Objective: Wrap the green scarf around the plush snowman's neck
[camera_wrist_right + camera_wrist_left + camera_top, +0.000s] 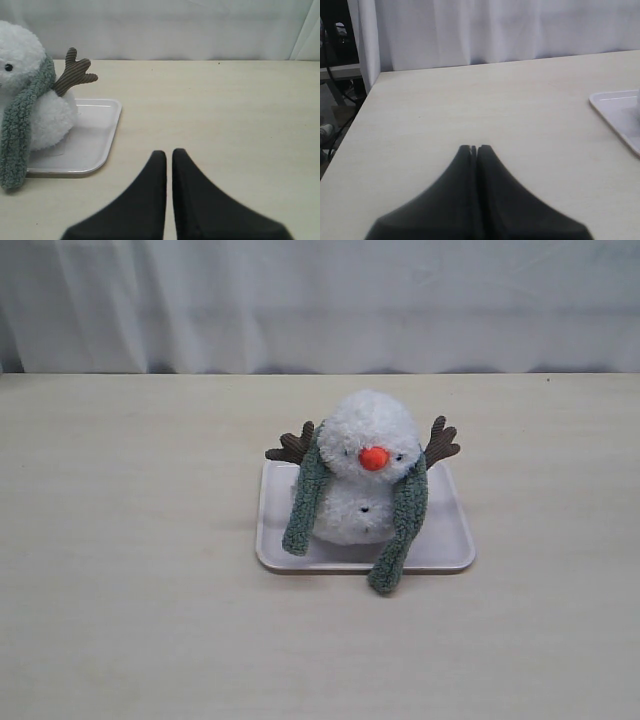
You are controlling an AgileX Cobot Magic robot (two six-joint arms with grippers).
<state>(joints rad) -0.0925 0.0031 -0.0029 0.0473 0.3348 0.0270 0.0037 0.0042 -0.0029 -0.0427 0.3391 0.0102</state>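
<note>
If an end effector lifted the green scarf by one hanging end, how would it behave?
Probably floppy: the green scarf bends limply over the plush snowman and sags past the tray rim. Its fuzzy knit likely grips rather than slips. Pulling one end might tip or drag the light-looking snowman.

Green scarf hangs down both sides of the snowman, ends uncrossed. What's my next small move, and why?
Probably open the right tool and ease it toward the longer end of the green scarf, hanging over the front rim of the tray on that side. The scarf only drapes over the plush snowman, ends apart, so the wrap looks unfinished; that tool is shut.
</note>
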